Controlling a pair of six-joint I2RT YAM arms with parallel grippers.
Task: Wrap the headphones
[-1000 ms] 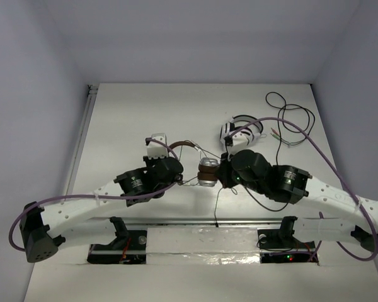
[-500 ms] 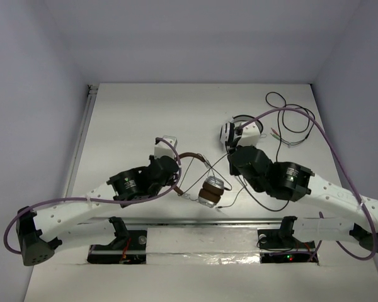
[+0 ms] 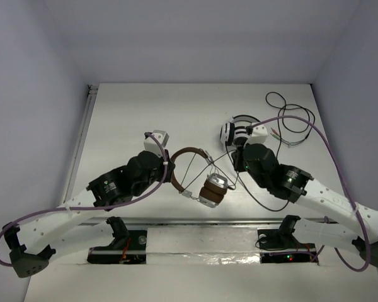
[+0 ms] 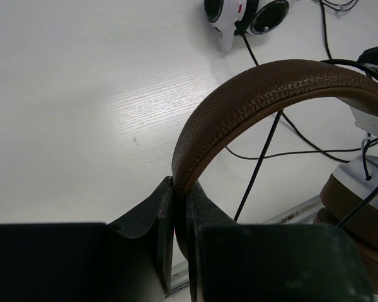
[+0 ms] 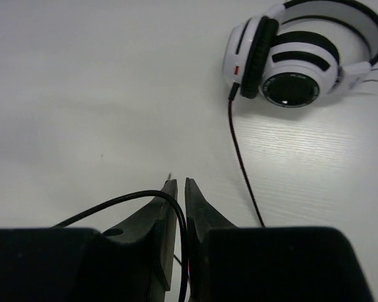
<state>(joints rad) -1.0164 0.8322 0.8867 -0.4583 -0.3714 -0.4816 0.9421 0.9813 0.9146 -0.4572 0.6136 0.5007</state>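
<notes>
1. Pale lavender walls box in a white table. A metal rail runs along its near edge, right in front of the arm bases.
2. Both arms reach in toward the middle, each trailing a purple cable, so the centre of the table is pretty crowded.
3. The brown headphones sit between the two arms. The headband arches from the left gripper over toward the right. The two silver earcups with brown pads are pressed together at the near side, close to the rail. Can't tell if they're touching the table or hanging just off it.
4. The left gripper has its jaws pressed tight near the middle of the brown headband, which curves up and away from the fingers.
5. White-and-black striped headphones lie on the table just beyond the right gripper, basically right in its path. In the right wrist view they fill the top right corner, and their cord runs back past the fingers on the right side.
6. The right gripper's jaws are nearly together, with just a thin slot between them. The thin black cable loops into that slot. I can't tell whether it's actually pinched or just sitting loose in there.
7. That cable stretches in a few thin strands from the earcups across the gap to the right gripper.
8. A loose black wire is coiled near the far right corner, well apart from everything else.
</notes>
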